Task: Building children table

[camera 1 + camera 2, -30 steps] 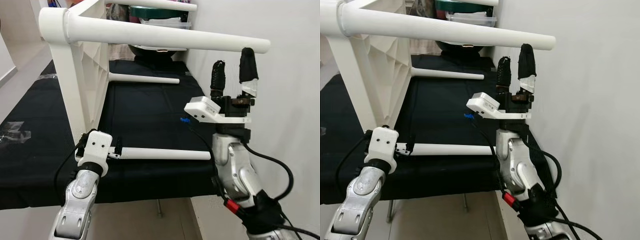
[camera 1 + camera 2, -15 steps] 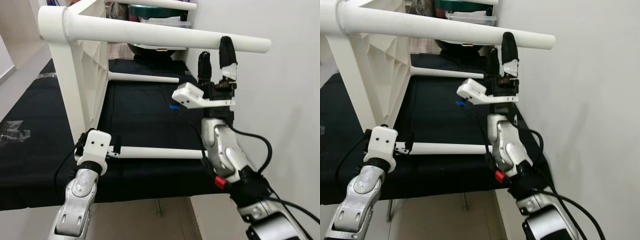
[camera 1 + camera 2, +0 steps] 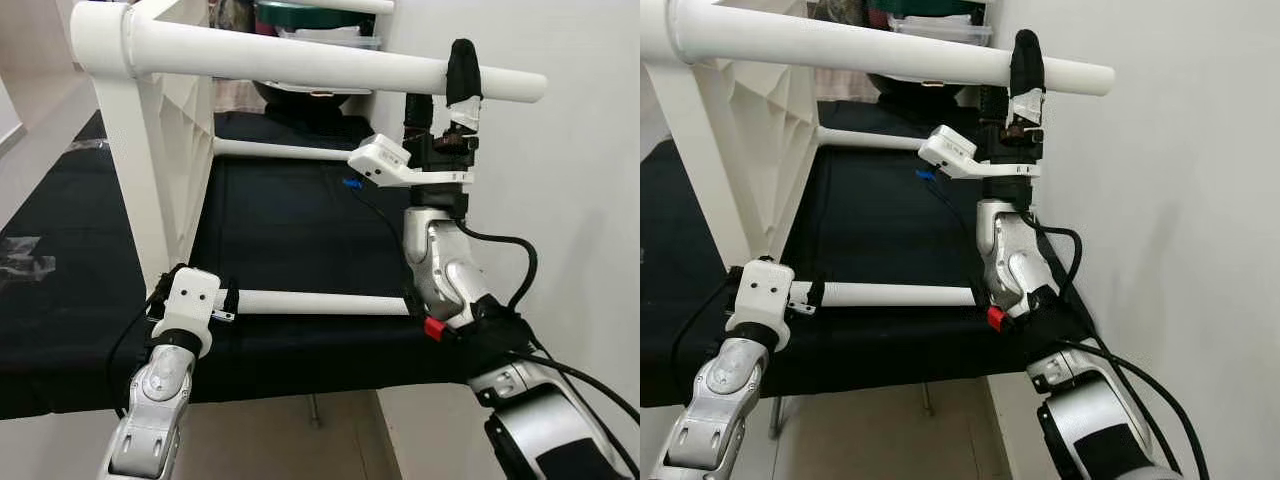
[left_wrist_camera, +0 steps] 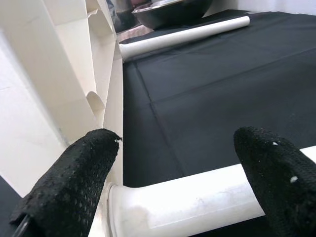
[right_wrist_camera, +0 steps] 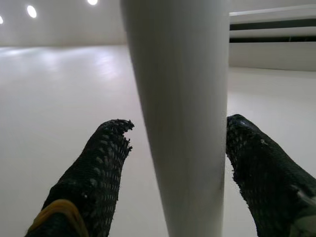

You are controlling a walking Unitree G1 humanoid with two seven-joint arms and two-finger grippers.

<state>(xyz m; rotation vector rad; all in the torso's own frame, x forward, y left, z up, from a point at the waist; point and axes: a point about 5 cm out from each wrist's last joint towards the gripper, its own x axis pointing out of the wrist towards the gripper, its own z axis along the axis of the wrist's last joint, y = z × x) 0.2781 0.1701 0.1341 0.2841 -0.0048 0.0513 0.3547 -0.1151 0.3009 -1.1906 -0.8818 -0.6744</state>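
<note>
The white children's table lies on its side on the black cloth, its top panel (image 3: 150, 170) standing upright at the left. The upper leg (image 3: 300, 62) juts out to the right. My right gripper (image 3: 440, 85) is raised to it near the free end. It is open, one finger in front of the leg (image 5: 177, 123) and one behind, with a thin gap on one side. The lower leg (image 3: 320, 302) runs just above the cloth. My left gripper (image 3: 225, 300) is open at this leg's base, black fingers (image 4: 74, 187) spread wide along the leg (image 4: 197, 202).
A third leg (image 3: 280, 150) juts out of the panel farther back. The black cloth (image 3: 290, 220) ends at a near edge just below the lower leg. A white wall (image 3: 580, 150) is close on the right. A dark bowl (image 3: 310, 100) and containers stand at the back.
My right gripper has risen and shifted left from below the upper leg's tip, so its fingers now stand on both sides of the leg. The left gripper stays at the lower leg.
</note>
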